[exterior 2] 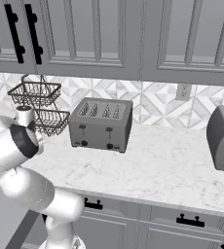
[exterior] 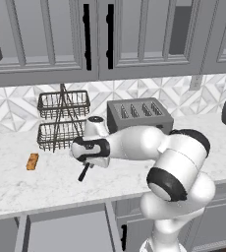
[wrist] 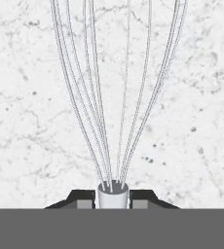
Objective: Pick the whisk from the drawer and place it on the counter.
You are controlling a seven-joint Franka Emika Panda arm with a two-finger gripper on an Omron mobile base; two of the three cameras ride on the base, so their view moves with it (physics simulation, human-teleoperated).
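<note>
Over the white marble counter (exterior: 16, 187), the gripper (wrist: 113, 199) is clamped on the whisk (wrist: 116, 97), well clear of the open drawer (exterior: 66, 236), so placing appears in hand, and the next move likely calls for lowering and release

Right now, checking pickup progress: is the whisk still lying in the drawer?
No: the hand view shows the whisk clamped at its neck between the fingers, over the white marble counter.

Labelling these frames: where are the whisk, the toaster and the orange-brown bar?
whisk (wrist: 119, 121), hand view, wire head.
toaster (exterior 2: 100, 129), right base view, front face.
orange-brown bar (exterior: 32, 161), left base view, its middle.
</note>
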